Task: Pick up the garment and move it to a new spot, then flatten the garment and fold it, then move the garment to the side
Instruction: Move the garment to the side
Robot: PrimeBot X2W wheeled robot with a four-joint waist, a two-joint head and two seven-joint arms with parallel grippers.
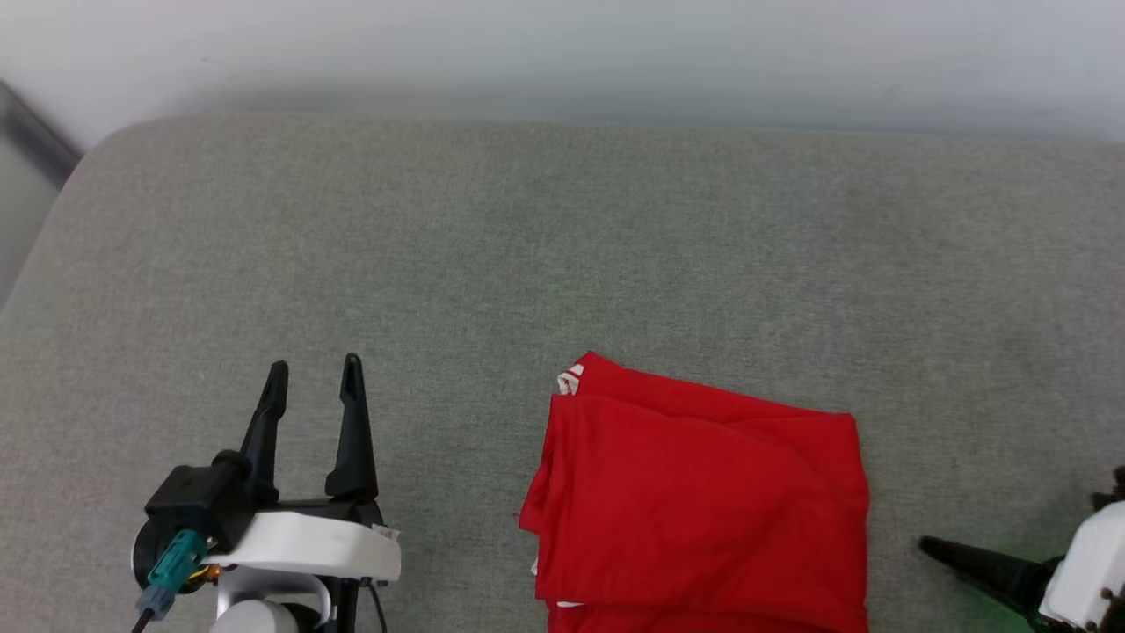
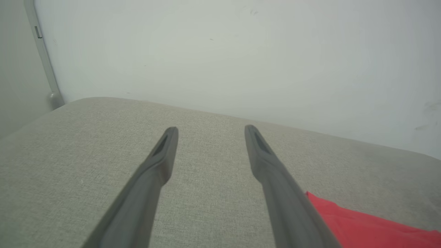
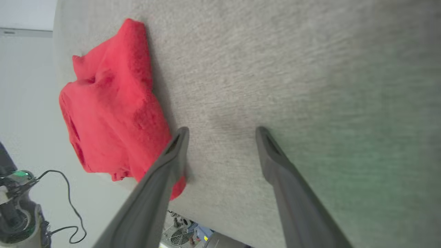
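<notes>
Head view, lower centre: folded garment [image 1: 703, 510] on grey padded surface [image 1: 562, 246] looks soft, light, floppy, best pinched through stacked edge layers; left pincer [image 1: 316, 362] and right pincer [image 3: 223, 129] both spread wide, empty.

A: Does the whole garment [image 1: 703, 501] show from the head camera?
B: No, its near edge runs off the bottom.
A: And the right gripper [image 1: 933, 550]?
B: One dark finger [image 1: 980, 568] shows, far right; it hides the other, and that edge cuts off most of the wrist.

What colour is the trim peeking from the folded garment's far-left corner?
The trim is white with red stripes; clearest in the head view.
</notes>
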